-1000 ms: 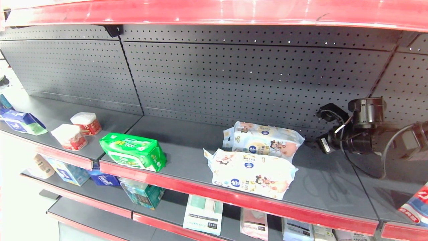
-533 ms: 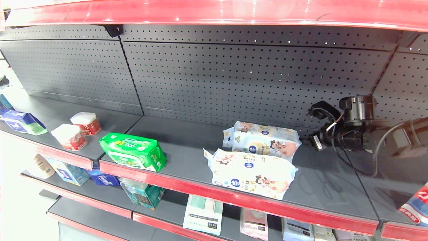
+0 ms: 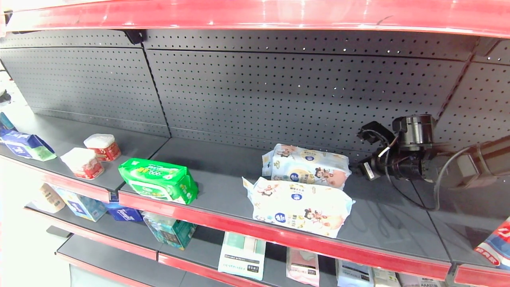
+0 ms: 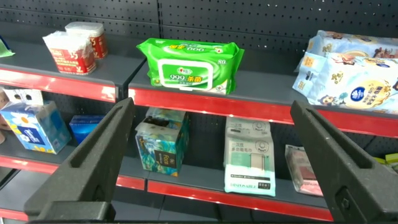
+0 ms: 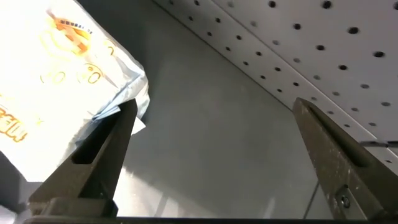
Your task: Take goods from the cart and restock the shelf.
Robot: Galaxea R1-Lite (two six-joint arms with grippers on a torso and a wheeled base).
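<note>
Shop shelf (image 3: pixel 223 167) with 6 packs in 4 kinds: 2 cartoon-print wipes packs (image 3: pixel 299 205), 1 green wipes pack (image 3: pixel 159 181), 2 small red-and-white tissue packs (image 3: pixel 83 162), and 1 blue-and-green pack (image 3: pixel 28 146). On the lower shelf (image 3: pixel 207 241) are 1 teal box (image 3: pixel 169 231), 1 white-and-green box (image 3: pixel 243 255) and 1 pink pack (image 3: pixel 303 267). Further items there are cut off and cannot be counted.

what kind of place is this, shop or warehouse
Most likely a shop, probably a supermarket aisle. Tiered grey shelves with red front strips run along a perforated back panel, and they carry retail goods such as a green wet-wipes pack and a cartoon-printed pack.
</note>
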